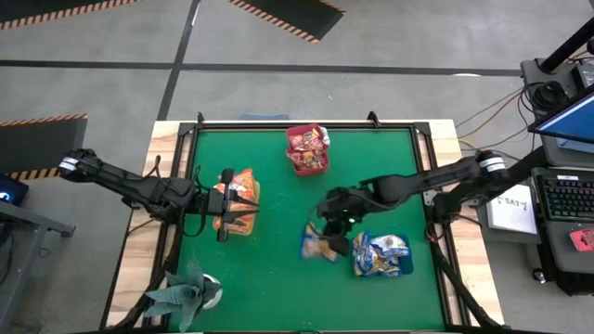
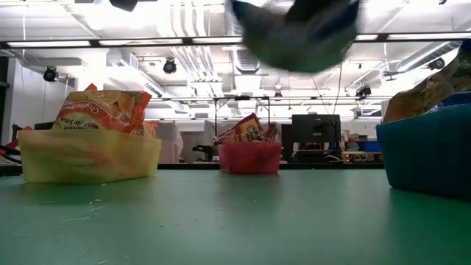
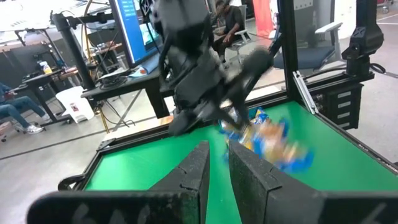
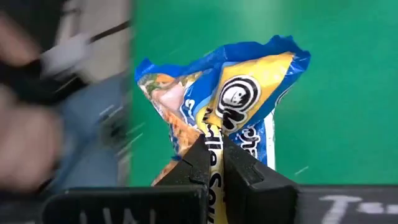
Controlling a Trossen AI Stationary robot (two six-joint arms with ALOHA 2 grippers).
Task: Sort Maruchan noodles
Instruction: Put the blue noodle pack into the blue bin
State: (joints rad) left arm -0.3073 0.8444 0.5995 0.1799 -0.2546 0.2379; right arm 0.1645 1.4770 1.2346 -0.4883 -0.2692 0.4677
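- Progress: late stage by the look of it; the yellow tray (image 1: pixel 243 206) holds orange packets (image 2: pixel 107 110), the red tray (image 1: pixel 307 160) holds red packets (image 2: pixel 250 130), the blue tray (image 1: pixel 385 260) holds blue-and-yellow ones
- Only one loose item in sight: a blue packet (image 4: pixel 233 118), held off the green table (image 1: pixel 278 269) just beside the blue tray
- Right gripper (image 4: pixel 214 152) pinches that packet, jaws pressed tight on its crumpled middle; the wrapper fans out past the fingers
- Left gripper (image 3: pixel 217 158) sits over the yellow tray, fingers nearly together with a thin gap, nothing visibly between them
- Left to do, as I read it: drop this packet in the blue tray; I see no other stray packet on the table
- Hard to make out: the right wrist view is smeared down one side, and the packet in the left wrist view is blurred
- Low view: a dark blurred mass (image 2: pixel 298 33) at top, probably the right gripper with the packet, cut off by the frame edge
- Blue tray is cut off at the low view's right edge; contents barely show
- Tray counts not readable; packets overlap
- Fake plant (image 1: pixel 190 292) at the table's near-left corner, not involved
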